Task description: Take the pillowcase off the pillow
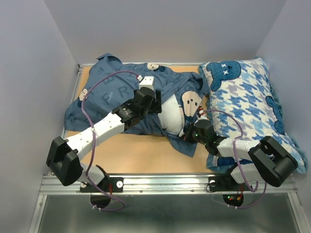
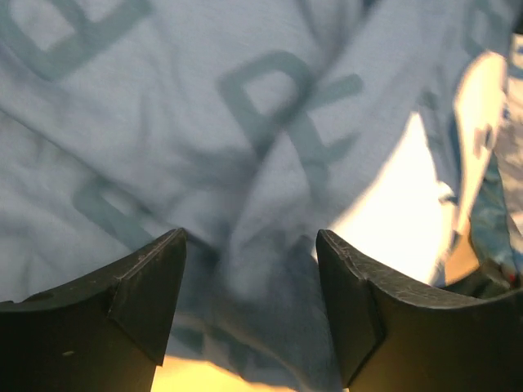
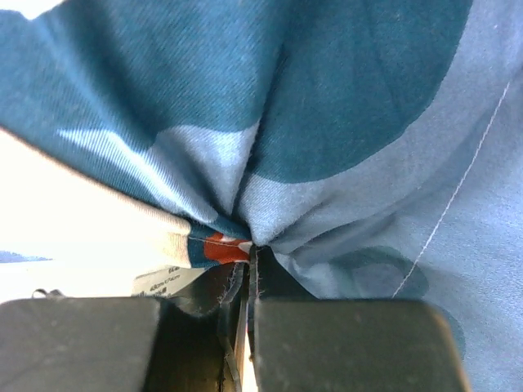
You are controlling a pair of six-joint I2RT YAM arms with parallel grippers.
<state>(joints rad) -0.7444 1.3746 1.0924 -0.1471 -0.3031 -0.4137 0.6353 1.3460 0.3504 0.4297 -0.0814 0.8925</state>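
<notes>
Pillowcase lies bunched mid-counter, with the white pillow bulging out at its 4 o'clock end. Right hand pinches pillowcase cloth. Left hand is spread just over the fabric.

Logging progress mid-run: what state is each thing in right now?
pillowcase: crumpled, partly around the pillow.
pillow: partly exposed at the case's opening.
left gripper: open, above the pillowcase.
right gripper: shut on pillowcase fabric.
houndstooth pillow: lying at the right.

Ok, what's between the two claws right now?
Top view: the bare white pillow, bulging from the pillowcase, lies between the left claw and right claw.
</notes>
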